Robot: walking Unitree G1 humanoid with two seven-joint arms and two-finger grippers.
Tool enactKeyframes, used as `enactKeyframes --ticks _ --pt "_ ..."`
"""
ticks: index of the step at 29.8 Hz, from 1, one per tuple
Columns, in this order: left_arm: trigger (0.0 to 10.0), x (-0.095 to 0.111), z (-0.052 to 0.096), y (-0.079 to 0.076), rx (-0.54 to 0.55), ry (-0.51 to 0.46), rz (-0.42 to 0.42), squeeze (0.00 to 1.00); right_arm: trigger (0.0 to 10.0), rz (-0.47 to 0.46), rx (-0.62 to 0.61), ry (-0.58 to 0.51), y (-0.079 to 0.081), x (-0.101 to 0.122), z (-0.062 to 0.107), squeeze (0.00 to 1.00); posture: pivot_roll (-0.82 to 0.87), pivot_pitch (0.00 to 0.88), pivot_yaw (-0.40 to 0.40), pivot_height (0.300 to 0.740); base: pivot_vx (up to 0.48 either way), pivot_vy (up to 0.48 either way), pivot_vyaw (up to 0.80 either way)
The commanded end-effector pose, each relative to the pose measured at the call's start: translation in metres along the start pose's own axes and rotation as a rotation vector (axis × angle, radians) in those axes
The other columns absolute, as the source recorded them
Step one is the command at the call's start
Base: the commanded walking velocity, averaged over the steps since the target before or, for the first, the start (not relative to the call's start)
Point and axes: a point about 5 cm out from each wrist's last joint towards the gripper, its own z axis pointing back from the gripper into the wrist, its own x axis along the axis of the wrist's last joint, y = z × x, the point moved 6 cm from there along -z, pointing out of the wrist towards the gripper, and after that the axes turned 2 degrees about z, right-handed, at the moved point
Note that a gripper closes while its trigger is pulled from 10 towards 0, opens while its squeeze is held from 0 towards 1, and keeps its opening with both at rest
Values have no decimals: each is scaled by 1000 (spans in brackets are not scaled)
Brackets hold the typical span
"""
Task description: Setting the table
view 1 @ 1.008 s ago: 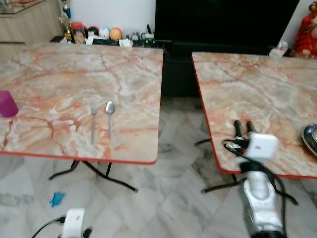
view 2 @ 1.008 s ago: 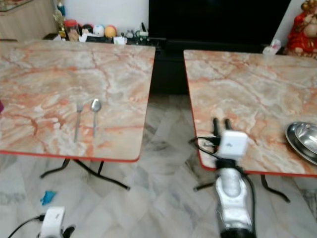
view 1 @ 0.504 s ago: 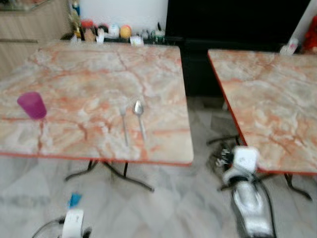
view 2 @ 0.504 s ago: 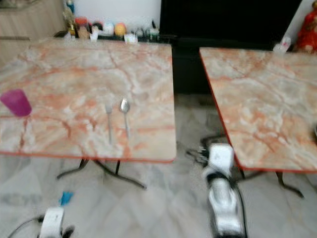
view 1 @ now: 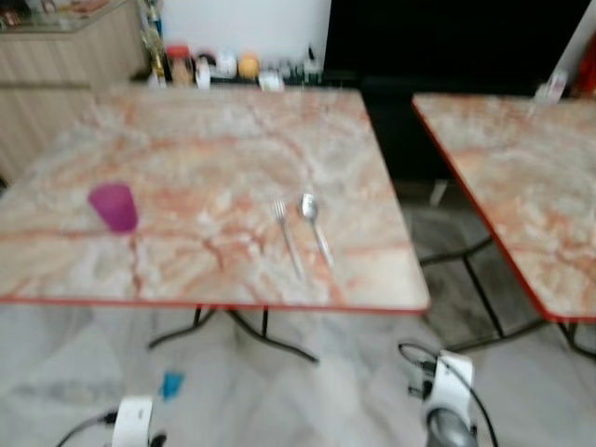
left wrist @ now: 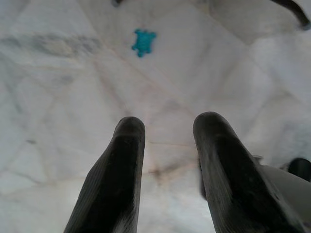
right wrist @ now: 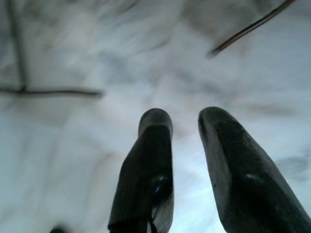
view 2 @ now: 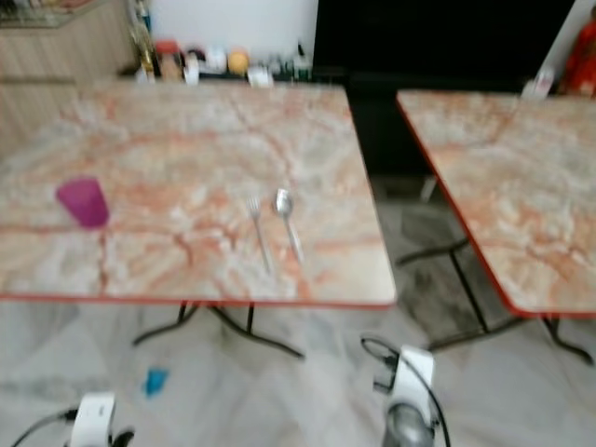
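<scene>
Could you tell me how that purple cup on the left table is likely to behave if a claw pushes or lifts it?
The purple cup looks like small plastic, so probably light and easy to slide across the smooth marble table. It stands upright and appears narrower at its base, so a high push might tip it. Blur hides whether it holds anything.

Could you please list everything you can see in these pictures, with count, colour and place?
Tables: two, orange-veined marble tops with red edges; one in front, one to the right.
Cup: one, purple, upright on the left part of the front table.
Fork: one, silver, near the front table's right edge.
Spoon: one, silver, just right of the fork.
Blue turtle-shaped toy: one, on the pale marble floor under the front table.
Small items: several, mixed colours, blurred, along the far shelf.
Left gripper: black fingers apart, pointing at the floor.
Right gripper: black fingers apart, over the floor.
</scene>
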Motion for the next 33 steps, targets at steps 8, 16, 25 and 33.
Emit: enactKeyframes --ticks 8,16,25,33 --pt "10000 -8 1 -3 -12 19 13 0 10000 135 117 112 5 -50 10 0 76 11 -26 740 0 363 0" --pt "10000 -10 1 -11 -20 27 4 0 10000 110 150 159 5 -70 17 0 78 11 -25 740 0 274 0" --pt "10000 -3 -2 -18 -25 20 -2 0 10000 129 211 148 19 -69 19 0 80 11 -27 740 0 0 0" --pt "10000 0 -3 -19 -29 14 -14 0 10000 133 227 112 24 -62 18 0 86 9 -30 740 0 0 489"
